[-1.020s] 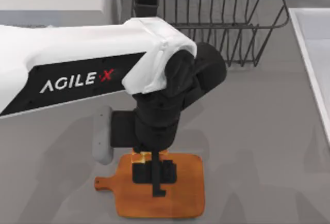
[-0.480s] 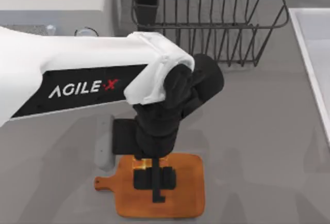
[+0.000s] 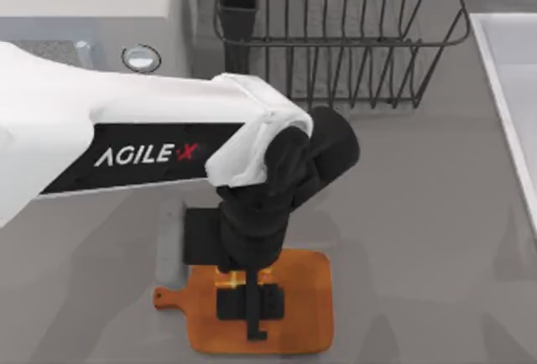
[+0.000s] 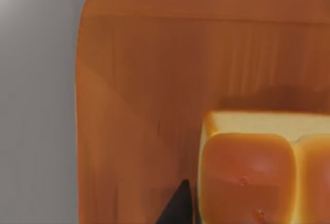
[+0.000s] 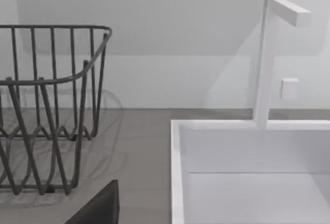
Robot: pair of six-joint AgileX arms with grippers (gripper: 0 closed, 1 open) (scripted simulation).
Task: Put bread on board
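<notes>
The orange-brown board (image 3: pixel 306 305) lies near the table's front edge, its stubby handle pointing left. My left gripper (image 3: pixel 250 307) hangs over the board's middle, shut on the bread (image 3: pixel 226 279), of which a yellow sliver peeks out under the wrist. In the left wrist view the golden bread (image 4: pixel 258 172) sits close above the board (image 4: pixel 149 79), with one dark fingertip (image 4: pixel 178 211) against its side. I cannot tell whether the bread touches the wood. A dark part of my right gripper (image 5: pixel 98 208) shows in the right wrist view, away from the board.
A dark wire dish rack (image 3: pixel 336 37) stands at the back, also seen as the rack (image 5: pixel 46 105). A white sink (image 3: pixel 512 87) runs along the right edge, with its faucet (image 5: pixel 268 59). The grey piece near the board's left side is part of my left arm's wrist.
My left arm has shifted slightly toward the table's front, carrying the bread further over the board. A small round object at the back left came into sight.
</notes>
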